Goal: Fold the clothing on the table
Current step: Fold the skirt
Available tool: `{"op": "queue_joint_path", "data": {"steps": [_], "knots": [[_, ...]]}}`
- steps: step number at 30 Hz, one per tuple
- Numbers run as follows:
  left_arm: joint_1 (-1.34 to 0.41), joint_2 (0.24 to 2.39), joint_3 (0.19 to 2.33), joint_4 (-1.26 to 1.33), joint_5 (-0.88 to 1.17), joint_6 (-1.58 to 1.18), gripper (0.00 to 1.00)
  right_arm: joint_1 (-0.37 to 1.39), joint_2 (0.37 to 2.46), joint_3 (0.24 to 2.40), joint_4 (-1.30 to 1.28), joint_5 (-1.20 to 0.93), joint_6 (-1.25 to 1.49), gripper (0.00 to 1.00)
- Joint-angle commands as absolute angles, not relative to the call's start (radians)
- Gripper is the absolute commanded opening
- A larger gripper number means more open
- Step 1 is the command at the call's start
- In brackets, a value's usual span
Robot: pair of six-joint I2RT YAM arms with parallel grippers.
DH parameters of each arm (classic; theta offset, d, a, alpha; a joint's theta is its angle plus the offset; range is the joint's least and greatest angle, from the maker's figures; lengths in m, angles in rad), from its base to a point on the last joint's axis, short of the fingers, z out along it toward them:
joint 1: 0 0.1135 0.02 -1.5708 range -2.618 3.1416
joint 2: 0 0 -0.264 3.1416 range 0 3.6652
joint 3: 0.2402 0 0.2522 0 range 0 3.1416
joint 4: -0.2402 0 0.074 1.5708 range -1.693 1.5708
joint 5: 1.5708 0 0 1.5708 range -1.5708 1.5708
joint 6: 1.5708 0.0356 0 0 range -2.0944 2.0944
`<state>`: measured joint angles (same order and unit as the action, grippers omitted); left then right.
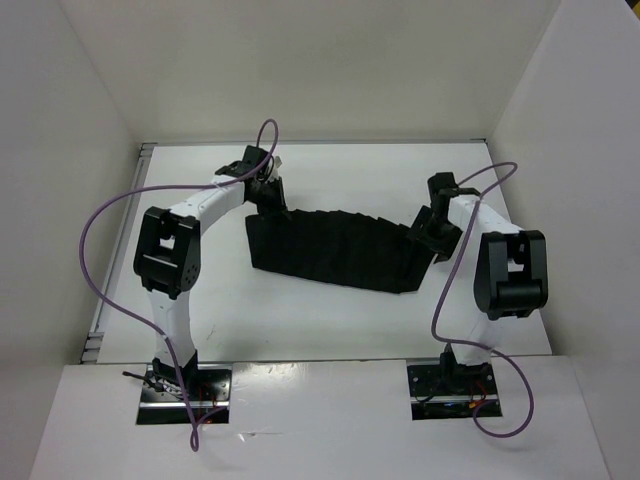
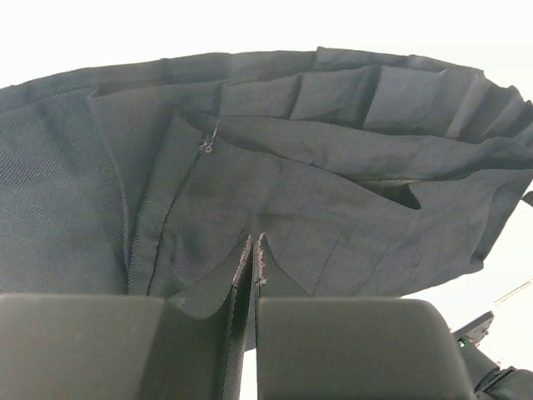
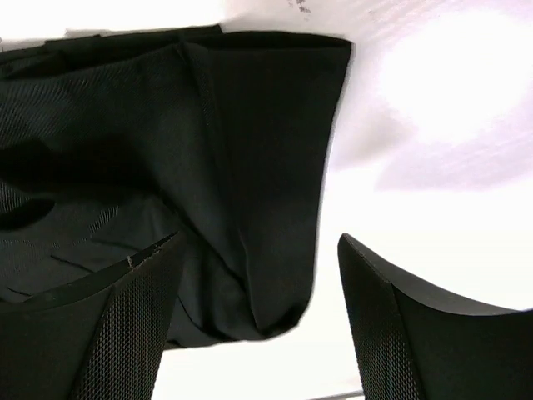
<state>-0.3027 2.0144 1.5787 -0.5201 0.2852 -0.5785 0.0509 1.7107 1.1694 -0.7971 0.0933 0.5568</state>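
Two grippers sit at opposite ends of the clothing (image 1: 335, 250). The left gripper (image 2: 252, 304) is shut but empty above the garment: in its wrist view the pads nearly meet, leaving only a thin slit, and no fabric is pinched in that slit. Above the pads the cloth spreads across most of the frame in overlapping pleated layers. The right gripper (image 3: 261, 239) is released. Its fingers (image 3: 133, 317) stand wide apart at the bottom of its wrist view, and a rounded corner of the garment lies between them, nearer the right finger, with bare white table (image 3: 433, 167) on the right. In the overhead view the left gripper is just left of centre, at the garment's upper left corner, and the right gripper is right of centre, at its right end. The garment runs between them as a dark ridged band across the middle of the table, sloping slightly down toward the right. A purple cable (image 1: 100, 280) loops from each arm, and white walls (image 1: 60, 150) close in the table on three sides.
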Motion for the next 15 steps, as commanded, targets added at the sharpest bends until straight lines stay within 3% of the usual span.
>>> {"op": "queue_joint_path", "data": {"steps": [1, 15], "knots": [[-0.299, 2.02, 1.552, -0.515, 0.302, -0.551, 0.08, 0.014, 1.733, 1.14, -0.675, -0.008, 0.543, 0.78], [-0.255, 2.011, 1.513, -0.497, 0.322, -0.551, 0.08, -0.064, 1.781, 1.013, -0.495, -0.313, 0.514, 0.78]]}}
